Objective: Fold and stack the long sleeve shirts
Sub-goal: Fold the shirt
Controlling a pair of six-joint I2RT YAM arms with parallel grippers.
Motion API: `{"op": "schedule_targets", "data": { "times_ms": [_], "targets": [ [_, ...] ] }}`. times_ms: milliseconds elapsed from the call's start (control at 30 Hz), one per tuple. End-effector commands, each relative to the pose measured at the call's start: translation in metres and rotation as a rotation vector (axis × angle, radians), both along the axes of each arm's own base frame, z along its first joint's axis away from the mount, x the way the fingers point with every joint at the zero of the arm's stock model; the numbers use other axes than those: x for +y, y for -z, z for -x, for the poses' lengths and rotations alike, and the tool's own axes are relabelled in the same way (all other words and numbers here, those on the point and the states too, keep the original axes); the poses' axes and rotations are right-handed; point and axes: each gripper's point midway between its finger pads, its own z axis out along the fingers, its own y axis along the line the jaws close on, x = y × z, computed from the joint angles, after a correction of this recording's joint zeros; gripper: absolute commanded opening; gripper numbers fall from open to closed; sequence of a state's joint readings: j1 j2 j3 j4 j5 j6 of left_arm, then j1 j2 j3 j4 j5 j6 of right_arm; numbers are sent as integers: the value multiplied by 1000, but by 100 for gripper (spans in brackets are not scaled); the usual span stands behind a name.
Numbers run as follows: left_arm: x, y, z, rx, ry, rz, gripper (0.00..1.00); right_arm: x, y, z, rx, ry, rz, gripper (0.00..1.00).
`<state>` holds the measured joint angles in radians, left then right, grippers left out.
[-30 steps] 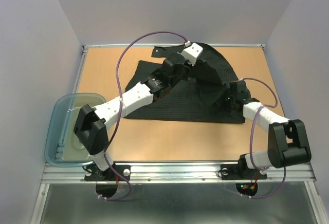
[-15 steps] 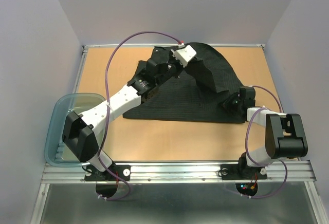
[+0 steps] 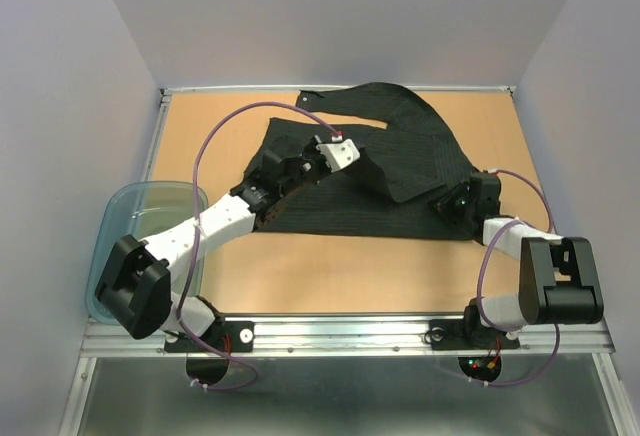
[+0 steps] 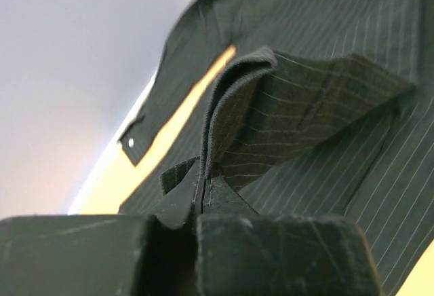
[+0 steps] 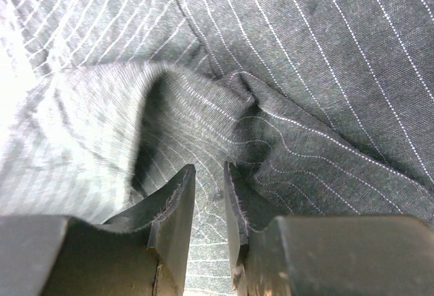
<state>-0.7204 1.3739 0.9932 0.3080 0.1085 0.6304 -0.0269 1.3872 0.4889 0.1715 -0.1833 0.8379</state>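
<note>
Across the table's [image 3: 330, 276] far half, the black pinstriped shirt [image 3: 400, 171] is lying spread, its near hem running straight and bare wood lying open in front. The left gripper [image 4: 203, 191] is pinching a raised doubled fold. The right gripper [image 5: 209, 187] is resting on cloth, jaws narrowly apart.

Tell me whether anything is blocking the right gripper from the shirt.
Nothing visible is. The right gripper sits right at the shirt, jaws slightly apart over a wrinkle near its right edge. The left gripper is shut on a raised fold, and nothing else lies on the cloth.
</note>
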Motion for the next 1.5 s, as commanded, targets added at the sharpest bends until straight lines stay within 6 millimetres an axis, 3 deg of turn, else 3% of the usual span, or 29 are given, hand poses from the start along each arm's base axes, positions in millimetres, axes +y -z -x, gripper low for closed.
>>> {"op": "schedule_targets", "data": {
  "times_ms": [0, 167, 300, 367, 400, 467, 567, 667, 733, 767, 833, 900, 933, 967, 1033, 1067, 1100, 1133, 1167, 1200, 1233, 1267, 1300, 1367, 1400, 1467],
  "targets": [
    [19, 4, -6, -95, -32, -72, 0, -8, -8, -1, -54, 17, 28, 29],
    [41, 43, -14, -69, -118, -202, 4, -6, -12, 1, -71, 0, 32, 29],
    [55, 53, -14, -62, -172, -233, 40, -5, -23, 3, -109, -27, 48, 30],
    [59, 59, -8, -40, -177, -228, 63, -4, -28, 4, -125, -39, 56, 30],
    [62, 53, -5, -44, -185, -206, 71, -5, -29, 5, -126, -43, 65, 30],
    [65, 55, 4, -1, -198, -152, 72, -7, -39, 6, -157, -53, 90, 30],
    [75, 41, 16, 42, -255, -17, 73, -3, -51, 9, -191, -107, 117, 33],
    [88, 21, 26, 134, -380, 251, 75, 11, -67, 8, -241, -226, 119, 39],
    [91, 8, 33, 245, -461, 497, 82, 18, -80, 3, -273, -276, 114, 43],
    [101, 8, 32, 290, -551, 579, 90, 28, -83, 3, -286, -335, 114, 48],
    [107, 14, 32, 412, -667, 744, 93, 40, -93, -4, -317, -394, 140, 53],
    [103, 31, 37, 517, -702, 737, 93, 65, -119, -16, -382, -485, 151, 55],
    [97, 44, 37, 569, -716, 718, 93, 74, -113, -21, -358, -519, 150, 56],
    [91, 52, 40, 641, -723, 723, 94, 94, -135, -31, -417, -582, 162, 56],
    [86, 75, 40, 739, -766, 691, 94, 123, -145, -47, -440, -662, 150, 56],
    [86, 87, 41, 760, -784, 660, 94, 123, -133, -49, -411, -670, 154, 56],
    [85, 98, 38, 794, -815, 653, 94, 141, -147, -57, -448, -714, 149, 56],
    [87, 104, 36, 819, -846, 659, 94, 159, -135, -61, -435, -773, 152, 55],
    [89, 111, 35, 830, -864, 642, 94, 161, -130, -70, -428, -782, 161, 55],
    [91, 116, 34, 849, -883, 650, 94, 176, -128, -70, -435, -829, 157, 52],
    [92, 126, 33, 871, -901, 641, 94, 186, -141, -81, -473, -849, 163, 51],
    [91, 130, 33, 893, -900, 648, 94, 200, -130, -90, -466, -890, 167, 47],
    [91, 133, 32, 903, -903, 648, 94, 205, -116, -88, -441, -915, 167, 46],
    [90, 143, 32, 929, -911, 629, 93, 218, -114, -102, -464, -946, 185, 45],
    [90, 145, 31, 932, -915, 628, 93, 227, -95, -103, -435, -973, 182, 44],
    [89, 150, 31, 944, -919, 615, 93, 237, -94, -114, -460, -999, 203, 44]
  ]
}}
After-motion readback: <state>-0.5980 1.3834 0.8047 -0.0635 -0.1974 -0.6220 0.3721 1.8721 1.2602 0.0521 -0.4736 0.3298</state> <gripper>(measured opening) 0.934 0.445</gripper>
